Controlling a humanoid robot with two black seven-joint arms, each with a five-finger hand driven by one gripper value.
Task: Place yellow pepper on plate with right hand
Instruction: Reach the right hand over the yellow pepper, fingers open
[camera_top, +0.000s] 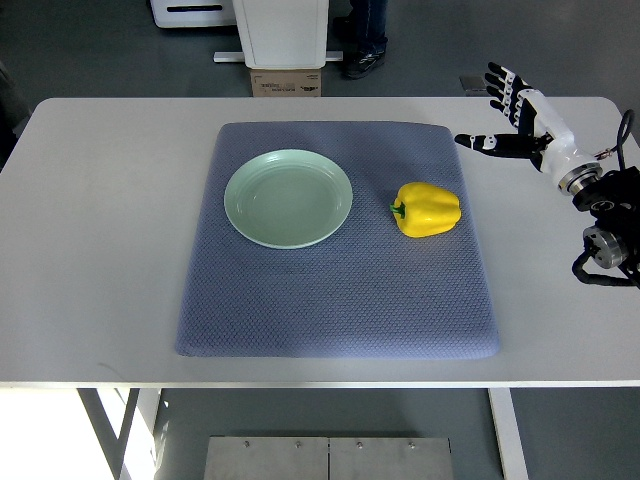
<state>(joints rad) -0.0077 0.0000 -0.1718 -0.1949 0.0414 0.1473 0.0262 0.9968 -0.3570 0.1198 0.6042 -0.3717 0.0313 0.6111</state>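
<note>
Pepper (428, 209) lies beside plate (288, 198) on mat (340, 290); right hand (516, 118) spread, apart.

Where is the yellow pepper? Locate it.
In the top view, the yellow pepper lies on the blue mat, just right of the green plate.

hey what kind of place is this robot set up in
Probably a lab or test workspace, not a kitchen: a plain white table on a grey floor, a staged blue mat holding only a plate and yellow pepper, and a cardboard box beyond.
</note>
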